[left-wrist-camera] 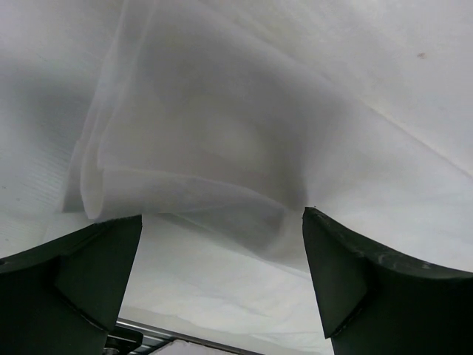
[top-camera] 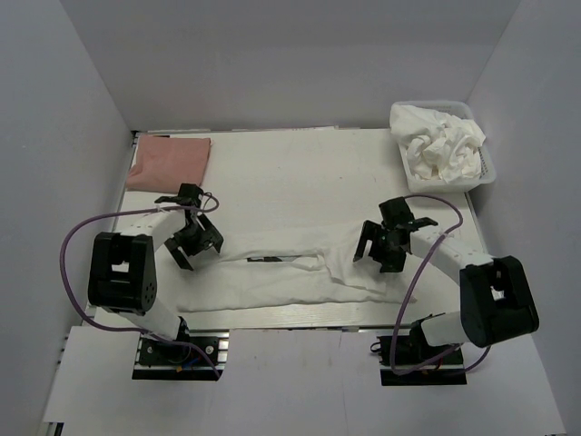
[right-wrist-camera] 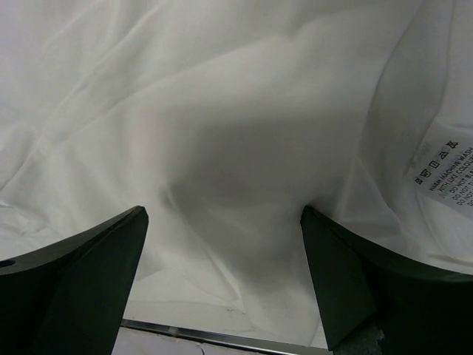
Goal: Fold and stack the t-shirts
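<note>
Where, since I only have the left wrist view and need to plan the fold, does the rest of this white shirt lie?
Observer: The white shirt stretches along the near edge of the table, between the left gripper and the right gripper.
Operator: Is the right one gripping it?
Observer: No, its fingers stand apart over the cloth, next to a care label.
Operator: Anything folded yet?
Observer: One folded pink shirt lies at the far left corner.
</note>
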### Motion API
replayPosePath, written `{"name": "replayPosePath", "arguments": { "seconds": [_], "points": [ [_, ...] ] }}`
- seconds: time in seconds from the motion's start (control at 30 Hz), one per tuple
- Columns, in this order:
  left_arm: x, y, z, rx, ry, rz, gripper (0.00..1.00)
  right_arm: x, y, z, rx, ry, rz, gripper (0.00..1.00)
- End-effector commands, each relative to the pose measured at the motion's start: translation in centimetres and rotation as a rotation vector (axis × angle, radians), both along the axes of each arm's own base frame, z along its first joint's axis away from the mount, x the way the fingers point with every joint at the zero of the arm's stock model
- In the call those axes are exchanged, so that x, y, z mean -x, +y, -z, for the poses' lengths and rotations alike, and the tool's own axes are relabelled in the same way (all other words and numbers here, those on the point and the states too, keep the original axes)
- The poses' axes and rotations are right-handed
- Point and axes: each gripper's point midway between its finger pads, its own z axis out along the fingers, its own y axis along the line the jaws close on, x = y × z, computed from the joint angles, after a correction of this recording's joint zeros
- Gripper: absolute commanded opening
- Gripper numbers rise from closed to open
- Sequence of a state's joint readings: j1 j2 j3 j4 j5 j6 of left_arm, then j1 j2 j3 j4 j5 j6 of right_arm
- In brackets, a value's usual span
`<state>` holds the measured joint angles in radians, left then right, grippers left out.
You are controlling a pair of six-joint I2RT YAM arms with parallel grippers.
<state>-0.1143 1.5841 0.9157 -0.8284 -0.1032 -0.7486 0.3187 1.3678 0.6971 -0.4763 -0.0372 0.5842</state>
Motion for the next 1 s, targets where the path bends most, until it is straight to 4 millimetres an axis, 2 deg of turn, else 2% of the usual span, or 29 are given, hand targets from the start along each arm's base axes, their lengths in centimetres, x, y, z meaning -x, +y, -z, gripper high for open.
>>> {"name": "replayPosePath", "arguments": {
  "seconds": [0.0, 0.07, 0.13, 0.23, 0.27, 0.3, 0.33, 0.4, 0.43, 0.47, 0.5, 0.53, 0.57, 0.6, 0.63, 0.67, 0.7, 0.73, 0.77, 0.8, 0.83, 0.87, 0.93, 0.97],
  "points": [
    [-1.9, 0.2, -2.5, -0.017, -0.063, 0.002, 1.00, -0.9, 0.1, 2.4, 0.005, 0.050, 0.007, 0.90],
    [-2.3, -0.1, -3.7, -0.004, -0.072, 0.004, 1.00, -2.7, 0.1, 2.1, -0.010, 0.032, 0.031, 0.90],
    [-3.3, -1.4, -5.1, 0.069, -0.099, 0.042, 1.00, -2.8, 1.1, 2.4, -0.029, 0.045, -0.005, 0.90],
    [-5.3, -5.1, -7.6, 0.198, -0.208, 0.172, 1.00, -3.6, 0.9, 2.5, -0.009, 0.027, -0.012, 0.90],
    [-5.6, -5.7, -7.8, 0.214, -0.225, 0.201, 1.00, -3.8, 0.5, 2.8, 0.014, 0.029, -0.011, 0.90],
    [-6.2, -6.2, -8.4, 0.217, -0.253, 0.214, 1.00, -5.0, 0.7, 2.4, 0.021, 0.005, -0.021, 0.90],
    [-6.4, -6.8, -8.1, 0.217, -0.241, 0.242, 1.00, -5.5, 0.4, 2.8, 0.049, 0.015, -0.022, 0.90],
    [-6.0, -7.2, -7.4, 0.213, -0.200, 0.263, 1.00, -9.2, 0.7, 1.1, 0.073, -0.052, -0.023, 0.90],
    [-5.8, -7.7, -7.0, 0.211, -0.187, 0.289, 1.00, -9.2, 0.1, 3.0, 0.122, 0.001, -0.025, 0.90],
    [-5.5, -7.7, -6.7, 0.210, -0.168, 0.287, 1.00, -11.7, 0.6, 1.9, 0.122, -0.051, -0.038, 0.90],
    [-4.8, -7.9, -6.1, 0.207, -0.149, 0.310, 1.00, -12.6, 0.9, 1.9, 0.124, -0.059, -0.045, 0.90],
    [-4.5, -8.0, -6.2, 0.213, -0.150, 0.324, 1.00, -15.9, 1.7, 1.9, 0.119, -0.083, -0.048, 0.90],
    [-4.7, -8.4, -6.8, 0.217, -0.177, 0.340, 1.00, -16.5, 2.0, 2.0, 0.121, -0.078, -0.095, 0.90],
    [-4.1, -8.7, -6.4, 0.215, -0.165, 0.365, 1.00, -17.2, 2.4, 3.6, 0.123, -0.051, -0.115, 0.90],
    [-4.2, -8.6, -6.9, 0.211, -0.182, 0.387, 1.00, -21.4, 3.8, 2.1, 0.093, -0.123, -0.129, 0.90],
    [-3.8, -8.9, -6.8, 0.209, -0.173, 0.406, 1.00, -21.1, 4.8, 3.9, 0.063, -0.068, -0.214, 0.90],
    [-3.6, -9.2, -6.8, 0.208, -0.172, 0.430, 1.00, -21.8, 5.8, 3.9, 0.029, -0.066, -0.241, 0.90],
    [-3.3, -9.0, -6.8, 0.203, -0.161, 0.446, 1.00, -26.5, 7.5, -0.7, -0.002, -0.195, -0.277, 0.90],
    [-3.0, -8.7, -6.2, 0.167, -0.138, 0.463, 1.00, -26.6, 8.3, 2.8, -0.015, -0.124, -0.305, 0.90],
    [-2.9, -8.8, -5.7, 0.139, -0.123, 0.474, 1.00, -28.3, 8.9, 0.5, -0.021, -0.152, -0.313, 0.90],
    [-2.0, -8.3, -4.1, 0.102, -0.041, 0.476, 1.00, -30.5, 9.5, -1.7, -0.037, -0.224, -0.318, 0.90],
    [-2.2, -7.6, -3.5, 0.043, -0.019, 0.479, 1.00, -30.8, 10.1, -0.7, -0.063, -0.211, -0.333, 0.90],
    [-2.0, -8.1, -2.3, 0.005, 0.018, 0.520, 1.00, -31.7, 10.4, -1.7, -0.076, -0.262, -0.328, 0.90],
    [-1.7, -8.4, -1.7, 0.001, 0.041, 0.532, 1.00, -30.3, 9.8, 0.3, -0.066, -0.214, -0.331, 0.90]
  ]
}}
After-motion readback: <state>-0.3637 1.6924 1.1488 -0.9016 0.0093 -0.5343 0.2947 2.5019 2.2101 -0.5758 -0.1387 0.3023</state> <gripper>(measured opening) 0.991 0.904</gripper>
